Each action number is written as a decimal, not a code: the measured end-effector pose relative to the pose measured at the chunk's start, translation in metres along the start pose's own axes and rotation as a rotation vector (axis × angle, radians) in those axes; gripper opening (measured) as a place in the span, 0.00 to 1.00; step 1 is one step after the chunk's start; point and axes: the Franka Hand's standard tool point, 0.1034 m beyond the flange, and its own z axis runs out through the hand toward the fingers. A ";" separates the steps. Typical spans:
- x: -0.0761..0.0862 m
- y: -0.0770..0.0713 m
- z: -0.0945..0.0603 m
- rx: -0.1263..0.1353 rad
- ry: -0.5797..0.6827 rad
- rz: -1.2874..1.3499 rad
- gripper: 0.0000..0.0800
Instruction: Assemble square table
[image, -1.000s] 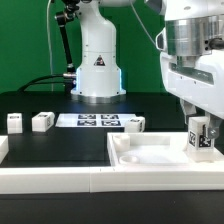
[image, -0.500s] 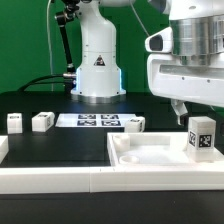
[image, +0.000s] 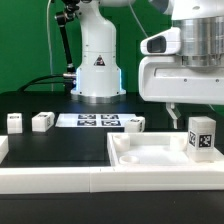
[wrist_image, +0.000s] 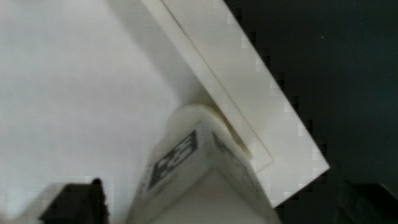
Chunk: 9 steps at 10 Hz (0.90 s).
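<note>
The square table's white slab (image: 150, 157) lies at the exterior view's right, raised rim up. One tagged white leg (image: 203, 137) stands upright in its near right corner. My gripper (image: 193, 110) hangs just above that leg, open and holding nothing, with one fingertip (image: 172, 112) showing beside it. In the wrist view the same leg (wrist_image: 192, 160) stands against the slab's rim (wrist_image: 231, 80), and a dark finger (wrist_image: 75, 205) stays clear of it. Three more legs (image: 14, 122) (image: 42, 121) (image: 135, 124) rest on the black surface.
The marker board (image: 95, 120) lies flat in front of the arm's white base (image: 97, 70). A long white rail (image: 50, 182) edges the front of the black work surface. A black cable runs behind on the left.
My gripper has let go of the leg, jaws widening. The leg stays standing in the slab's corner.
</note>
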 end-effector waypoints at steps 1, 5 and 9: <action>0.001 0.001 0.000 -0.002 0.002 -0.103 0.81; 0.000 0.001 0.000 -0.004 0.001 -0.361 0.81; 0.002 0.002 0.000 -0.007 0.002 -0.610 0.81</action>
